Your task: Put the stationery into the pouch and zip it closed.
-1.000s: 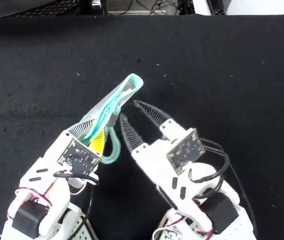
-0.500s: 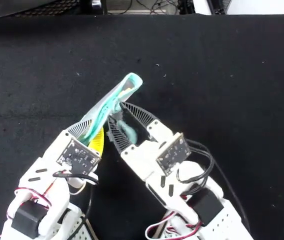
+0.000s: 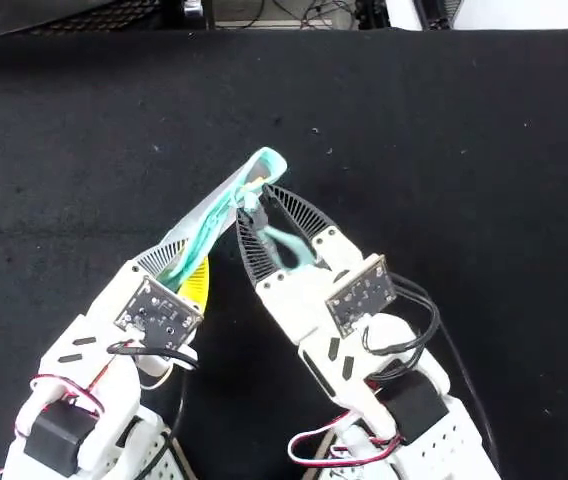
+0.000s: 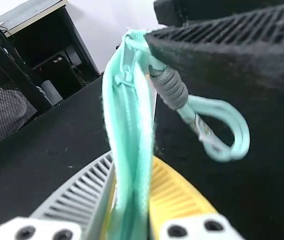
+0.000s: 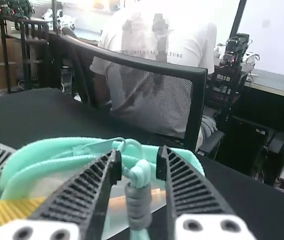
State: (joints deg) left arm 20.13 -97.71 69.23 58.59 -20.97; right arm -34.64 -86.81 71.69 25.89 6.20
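The right pincer (image 5: 138, 156) stands partly open, its ribbed jaws straddling the grey-collared zip cord (image 5: 138, 192) at one end of the mint pouch (image 3: 212, 218) without visibly pinching it, while the left pincer (image 4: 132, 160) is clamped on the pouch's other end, the black table (image 3: 444, 150) beneath the pouch.
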